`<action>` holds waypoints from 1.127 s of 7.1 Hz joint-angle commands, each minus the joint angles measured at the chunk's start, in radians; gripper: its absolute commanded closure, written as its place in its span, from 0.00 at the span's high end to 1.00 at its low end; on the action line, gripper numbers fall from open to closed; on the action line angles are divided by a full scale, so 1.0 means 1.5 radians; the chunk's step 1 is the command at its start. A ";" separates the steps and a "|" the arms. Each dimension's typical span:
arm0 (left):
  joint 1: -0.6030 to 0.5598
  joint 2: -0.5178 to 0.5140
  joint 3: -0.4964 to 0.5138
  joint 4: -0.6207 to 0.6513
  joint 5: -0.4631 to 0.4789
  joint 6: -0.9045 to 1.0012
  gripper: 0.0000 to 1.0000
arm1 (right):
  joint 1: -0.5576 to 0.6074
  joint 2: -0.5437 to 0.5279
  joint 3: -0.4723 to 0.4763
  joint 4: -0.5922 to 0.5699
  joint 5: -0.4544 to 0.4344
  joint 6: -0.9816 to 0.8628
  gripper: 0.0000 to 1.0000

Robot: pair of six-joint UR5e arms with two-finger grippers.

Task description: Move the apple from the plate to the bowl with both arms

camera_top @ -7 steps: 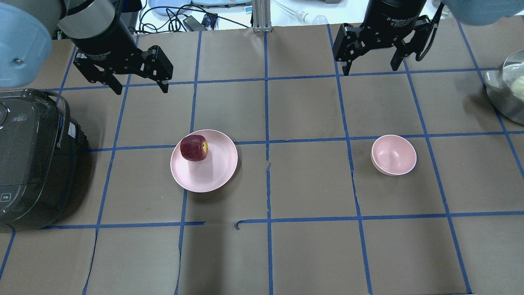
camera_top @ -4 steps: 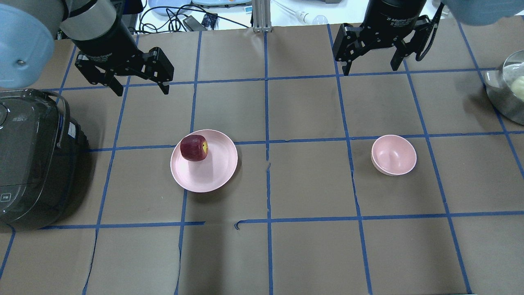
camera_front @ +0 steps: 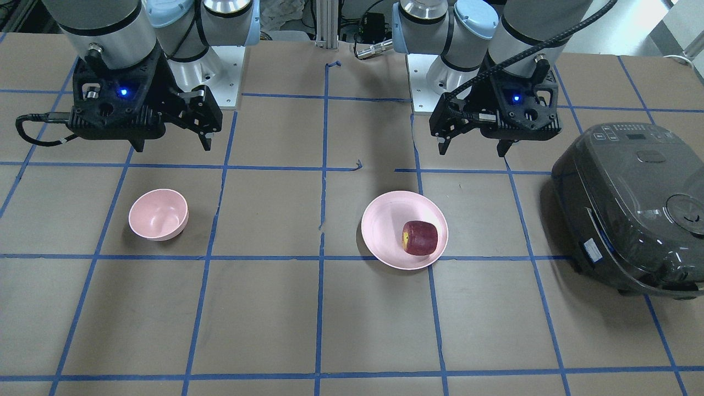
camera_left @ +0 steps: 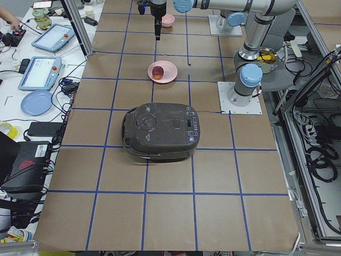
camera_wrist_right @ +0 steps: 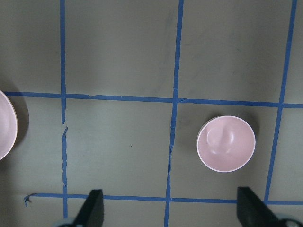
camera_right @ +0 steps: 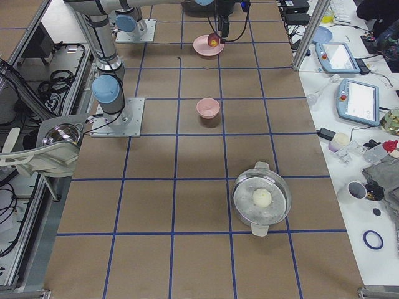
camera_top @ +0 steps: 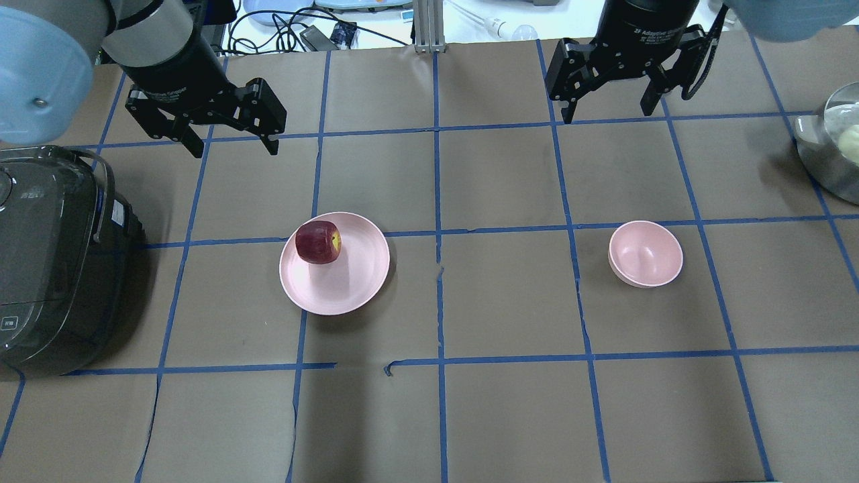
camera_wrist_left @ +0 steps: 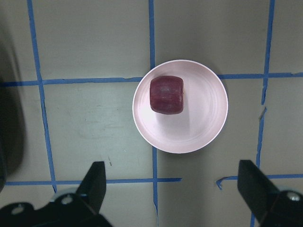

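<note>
Table (camera_top: 510, 302): risk is that a dropped apple would likely roll far. Flat, matt brown paper sheets, seams taped in a blue grid, tape torn near the centre.
Rice cooker (camera_top: 54, 261): risk is that the left arm could strike it if its descent swings wide, since it stands near the plate's outer side. Bulky, rounded, dark glossy plastic.
Left gripper (camera_top: 235, 149): risk is that a misaligned approach could knock the fruit aside. Hard black fingers, spread wide and holding nothing, hanging high and well apart from the apple.
Right gripper (camera_top: 607, 115): risk is that a mistimed release at any hand-over would drop the load. Same build, fingers parted and empty, well above the bowl.
Plate (camera_top: 349, 282): risk is that it could slide or tip if a finger presses its rim. Pale pink, smooth, wide, shallow, with a low rim.
Bowl (camera_top: 645, 255): risk is that it is a small target and may skid under a hard drop. Pale pink, deep, round, empty, well apart from the plate.
Apple (camera_top: 318, 242): risk is that the waxy, curved skin may slip between the fingers. Dark red, blocky-round, with a yellowish end patch; it lies on the plate, off-centre toward the cooker-side rim.
</note>
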 commanded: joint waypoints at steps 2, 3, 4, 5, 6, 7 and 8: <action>0.000 -0.002 -0.005 0.008 0.000 0.001 1.00 | 0.000 0.000 0.000 0.001 0.000 0.000 1.00; 0.001 -0.004 -0.006 0.012 -0.001 0.000 1.00 | -0.009 0.004 0.002 0.000 -0.001 -0.006 1.00; 0.000 -0.012 -0.012 0.013 0.000 -0.001 1.00 | -0.029 0.007 0.015 -0.004 -0.001 -0.015 1.00; 0.000 -0.022 -0.026 0.037 0.001 0.001 1.00 | -0.070 0.006 0.048 -0.008 0.002 -0.025 1.00; 0.000 -0.042 -0.053 0.092 0.000 -0.010 0.99 | -0.110 0.007 0.078 -0.021 0.002 -0.077 1.00; 0.000 -0.059 -0.095 0.168 -0.001 -0.009 0.99 | -0.158 0.010 0.122 -0.064 0.002 -0.101 1.00; 0.001 -0.069 -0.150 0.222 0.001 -0.004 0.99 | -0.200 0.016 0.191 -0.143 0.003 -0.132 1.00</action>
